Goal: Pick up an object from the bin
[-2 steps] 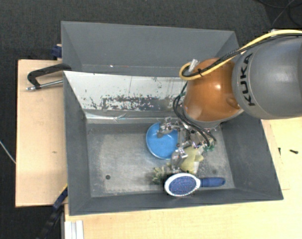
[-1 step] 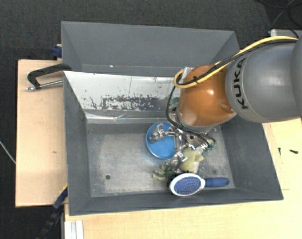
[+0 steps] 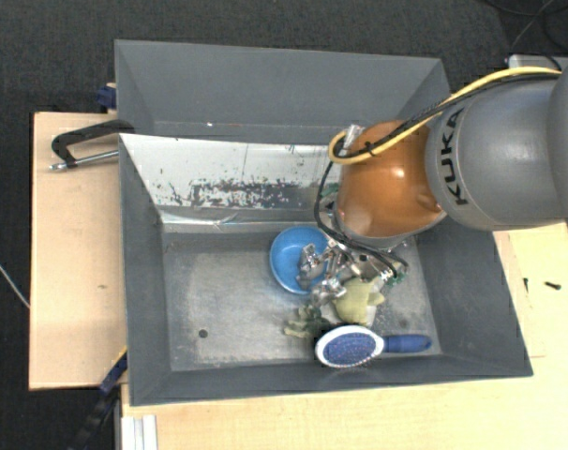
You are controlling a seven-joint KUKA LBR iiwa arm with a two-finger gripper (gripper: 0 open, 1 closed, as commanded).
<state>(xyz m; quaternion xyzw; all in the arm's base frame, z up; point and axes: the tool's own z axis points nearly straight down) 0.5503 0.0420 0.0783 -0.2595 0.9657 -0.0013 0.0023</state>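
Observation:
My gripper point(image 3: 329, 272) hangs below the orange wrist cover, low in the bin's right half. Its metal fingers reach down at the right rim of a small blue bowl point(image 3: 291, 257) and just above a pale yellowish lump point(image 3: 357, 298). A dark olive toy figure point(image 3: 304, 322) lies in front of the fingers. Closer to the front wall rests a blue and white hairbrush point(image 3: 351, 346) with its handle pointing right. I see nothing between the fingers.
The arm and its orange cover hang over the bin's right rear part. The bin's left half shows bare grey floor. The loose things sit clustered at the front right.

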